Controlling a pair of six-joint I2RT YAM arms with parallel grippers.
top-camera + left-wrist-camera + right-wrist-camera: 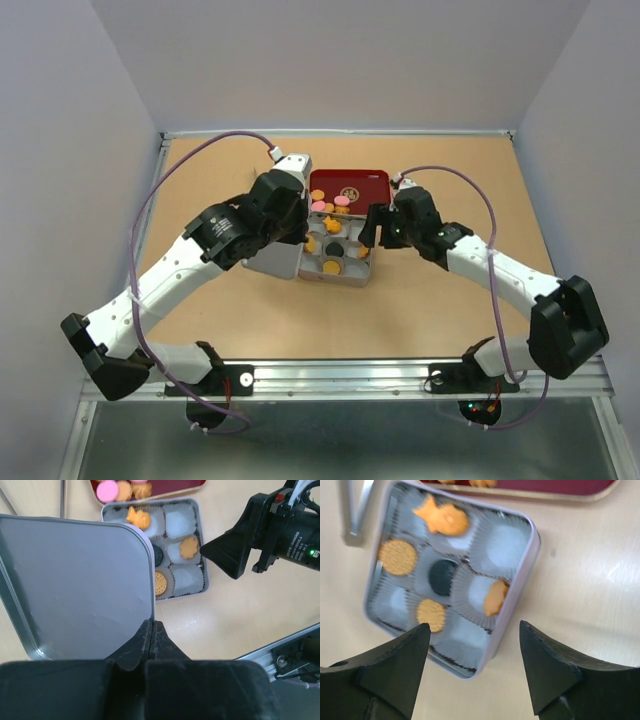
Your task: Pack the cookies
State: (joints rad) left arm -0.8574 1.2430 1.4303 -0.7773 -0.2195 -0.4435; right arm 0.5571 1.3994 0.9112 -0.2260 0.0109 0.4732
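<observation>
The silver nine-compartment tin (pixel 336 281) lies mid-table with several cookies in its paper cups: an orange fish shape (pixel 442 519), a round yellow-orange one (pixel 397 557), a dark brown one (pixel 443 576), another round one (pixel 431 614) and an orange one (pixel 494 597) leaning at the right wall. More pink and orange cookies (pixel 107 490) lie on the dark red tray (pixel 352 183) behind it. My left gripper (pixel 152 625) is shut on the edge of the silver lid (pixel 75 585), held left of the tin and overlapping its left side. My right gripper (pixel 475 635) is open and empty by the tin's right wall.
The lid (pixel 272 262) shows left of the tin in the top view, under my left arm. The right arm's black gripper (pixel 222 555) sits close beside the tin's right wall (pixel 202 555). A metal rail runs along the near table edge (pixel 340 372).
</observation>
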